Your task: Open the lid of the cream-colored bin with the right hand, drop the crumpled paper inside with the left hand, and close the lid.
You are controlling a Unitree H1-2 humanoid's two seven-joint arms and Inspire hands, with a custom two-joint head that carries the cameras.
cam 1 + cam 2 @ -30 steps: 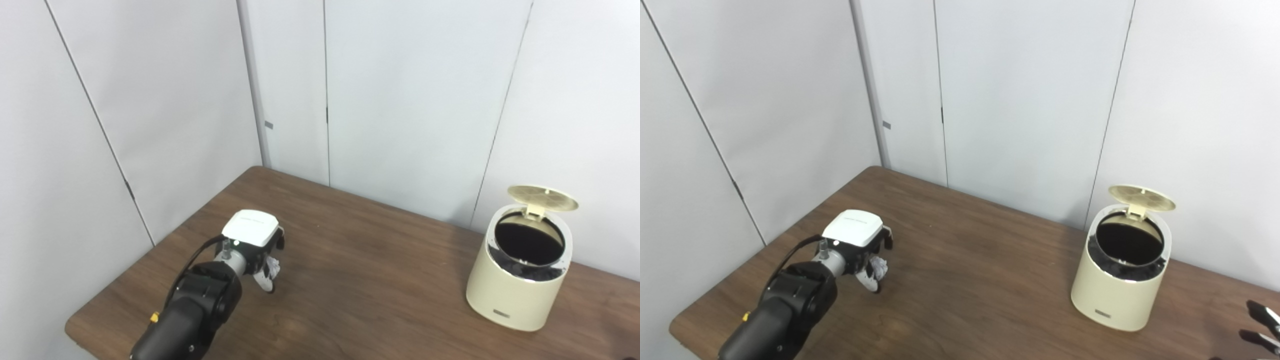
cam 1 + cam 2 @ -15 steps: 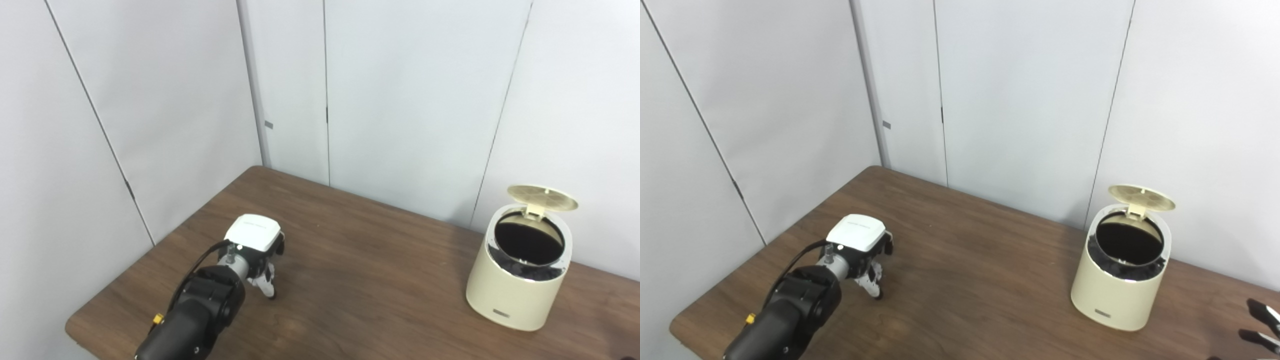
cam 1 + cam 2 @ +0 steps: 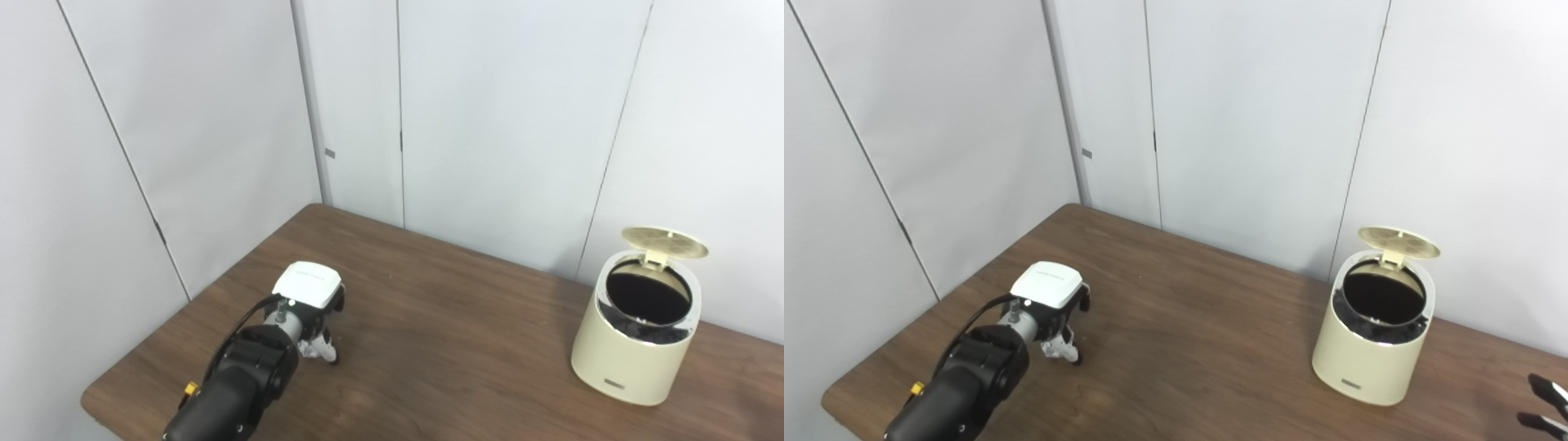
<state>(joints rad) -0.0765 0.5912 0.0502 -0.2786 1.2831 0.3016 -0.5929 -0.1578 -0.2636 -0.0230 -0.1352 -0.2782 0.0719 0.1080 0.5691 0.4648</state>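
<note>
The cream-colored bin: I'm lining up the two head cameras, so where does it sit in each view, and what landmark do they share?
Left eye view: the cream-colored bin stands at the right edge, lid raised.
Right eye view: the bin sits further in from the right edge, with bare table to its right.
Shared landmark: the left hand at the lower left of the table.

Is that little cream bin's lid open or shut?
Open. The lid stands tipped up behind the cream bin, showing its dark inside.

Right hand [image 3: 1543, 404] mostly off-frame
</note>
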